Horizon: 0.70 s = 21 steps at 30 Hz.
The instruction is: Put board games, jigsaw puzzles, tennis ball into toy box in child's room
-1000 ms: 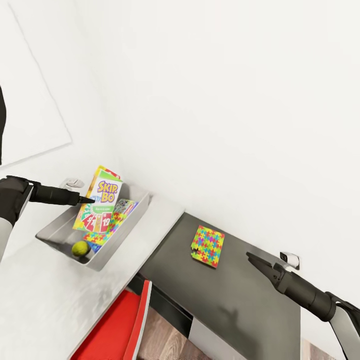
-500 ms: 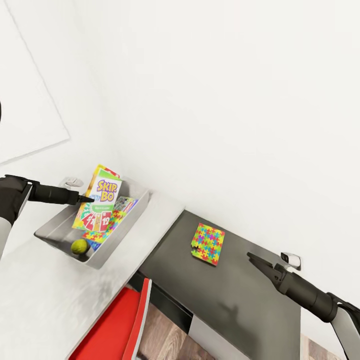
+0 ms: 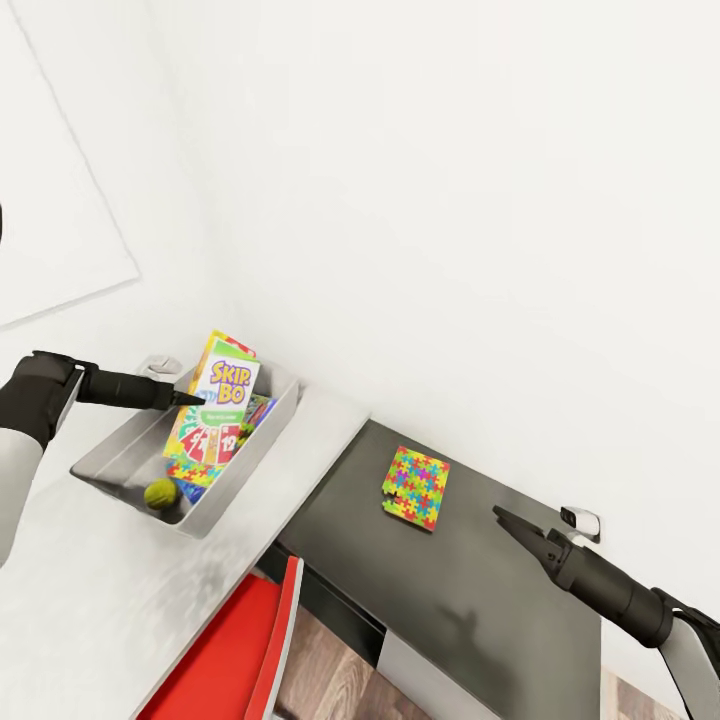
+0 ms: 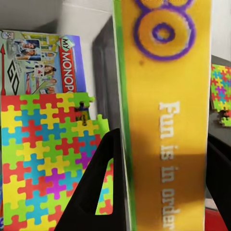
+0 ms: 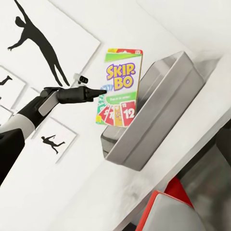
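Left gripper (image 3: 190, 398) clamped on upright Skip-Bo box (image 3: 218, 409) over toy box (image 3: 120, 462); could topple outward on release; right gripper (image 3: 500, 515) idle, apparently open

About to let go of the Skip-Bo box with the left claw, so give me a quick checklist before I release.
1. Left claw gripping the Skip-Bo box: ok, a finger on each side in the left wrist view.
2. Box over the toy box: ok.
3. Box lying flat: not ok, it stands upright.
4. Ball in the toy box: ok.
5. Both puzzles in: not ok, one puzzle lies on the dark wing.
6. Right claw free: ok, it holds nothing visible.
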{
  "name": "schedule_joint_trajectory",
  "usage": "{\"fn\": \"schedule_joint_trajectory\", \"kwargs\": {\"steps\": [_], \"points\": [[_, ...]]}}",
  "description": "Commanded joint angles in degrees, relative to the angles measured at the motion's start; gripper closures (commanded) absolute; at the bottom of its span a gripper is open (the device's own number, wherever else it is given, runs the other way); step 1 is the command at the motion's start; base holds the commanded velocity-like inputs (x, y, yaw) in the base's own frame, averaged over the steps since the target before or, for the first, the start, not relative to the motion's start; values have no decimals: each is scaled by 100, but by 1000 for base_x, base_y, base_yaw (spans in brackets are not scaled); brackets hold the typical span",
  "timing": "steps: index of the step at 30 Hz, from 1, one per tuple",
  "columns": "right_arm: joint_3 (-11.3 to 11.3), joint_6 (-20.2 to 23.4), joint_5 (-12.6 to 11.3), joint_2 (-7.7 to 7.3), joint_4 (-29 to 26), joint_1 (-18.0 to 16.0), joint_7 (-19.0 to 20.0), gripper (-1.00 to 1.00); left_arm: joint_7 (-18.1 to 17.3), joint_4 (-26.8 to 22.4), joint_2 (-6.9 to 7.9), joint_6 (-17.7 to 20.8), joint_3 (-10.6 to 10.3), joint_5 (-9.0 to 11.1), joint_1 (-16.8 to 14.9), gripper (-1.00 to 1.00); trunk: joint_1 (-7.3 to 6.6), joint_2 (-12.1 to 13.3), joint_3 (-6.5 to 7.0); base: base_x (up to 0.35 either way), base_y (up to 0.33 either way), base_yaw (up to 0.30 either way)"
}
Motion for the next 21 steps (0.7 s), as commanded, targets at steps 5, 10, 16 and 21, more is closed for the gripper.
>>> {"fn": "schedule_joint_trajectory", "kwargs": {"steps": [5, 10, 16, 21], "points": [[0, 39, -27, -6, -1, -4, 3, -100, -46, -6, -9, 59, 10, -32, -5, 100, 3, -11, -11, 0, 0, 0], [1, 39, -30, -8, -1, -4, 3, -100, -46, -6, -9, 59, 10, -32, -5, 100, 3, -11, -11, 0, 0, 0], [2, 39, -27, -2, -1, -4, -1, -100, -47, -6, -4, 59, 10, -35, 1, 100, 3, -11, -11, 0, 0, 0], [2, 39, -27, -2, -1, -4, 1, -100, -39, -6, -10, 59, 5, -36, 2, 100, 3, -11, -11, -16, 19, 0]]}}
